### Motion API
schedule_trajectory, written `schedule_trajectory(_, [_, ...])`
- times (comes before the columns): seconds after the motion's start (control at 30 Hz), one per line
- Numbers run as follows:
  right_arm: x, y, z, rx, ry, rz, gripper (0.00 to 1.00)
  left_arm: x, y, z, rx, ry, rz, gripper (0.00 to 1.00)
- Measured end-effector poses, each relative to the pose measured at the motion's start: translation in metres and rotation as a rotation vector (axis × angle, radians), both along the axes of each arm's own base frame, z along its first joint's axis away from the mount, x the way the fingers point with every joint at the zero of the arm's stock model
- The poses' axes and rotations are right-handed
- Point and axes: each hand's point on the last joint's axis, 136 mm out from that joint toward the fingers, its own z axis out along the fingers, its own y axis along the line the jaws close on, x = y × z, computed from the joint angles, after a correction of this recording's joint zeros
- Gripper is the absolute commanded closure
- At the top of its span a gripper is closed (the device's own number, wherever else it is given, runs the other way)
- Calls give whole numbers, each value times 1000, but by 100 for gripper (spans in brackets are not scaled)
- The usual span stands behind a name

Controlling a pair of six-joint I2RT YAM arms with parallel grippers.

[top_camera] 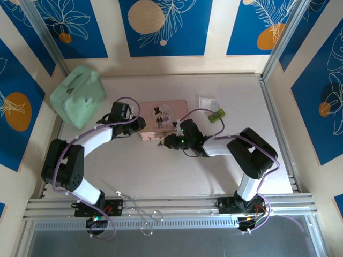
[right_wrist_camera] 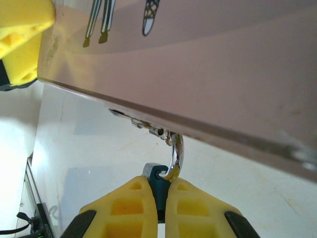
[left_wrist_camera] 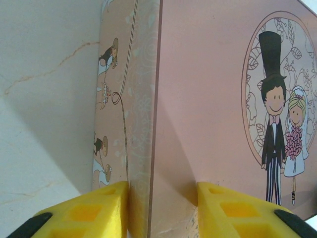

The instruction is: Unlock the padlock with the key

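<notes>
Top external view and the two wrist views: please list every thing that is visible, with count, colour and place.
pink tin box: one, pink with bride-and-groom drawing, middle of table
padlock: one, dark blue body, silvery shackle, hanging on the box's clasp
pouch: one, pale green, far left corner
packet: one, white, right of the box
small green item: one, green, beside the packet
table: one, cream, under everything
left hand: one, yellow fingers, closing on the box's left edge
right hand: one, yellow fingers, shut on the padlock
</notes>
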Motion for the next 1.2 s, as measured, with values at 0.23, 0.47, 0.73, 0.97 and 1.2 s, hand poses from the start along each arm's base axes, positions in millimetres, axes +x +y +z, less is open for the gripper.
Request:
schedule_trajectory(0.23, [0, -1, 1, 19, 6, -21, 100, 0, 0, 0, -1, -4, 0, 65])
schedule_trajectory(0.47, [2, -3, 3, 48, 8, -63, 100, 0, 0, 1, -1, -11, -2, 66])
schedule_trajectory(0.73, [6, -2, 6, 90, 8, -127, 100, -1, 1, 0, -5, -21, -1, 68])
schedule_trajectory(0.97, [8, 0, 7, 117, 10, -167, 100, 0, 1, 0, -16, -26, 3, 69])
schedule_trajectory(1.2, [9, -1, 7, 126, 4, -177, 100, 0, 1, 0, -18, -31, 3, 70])
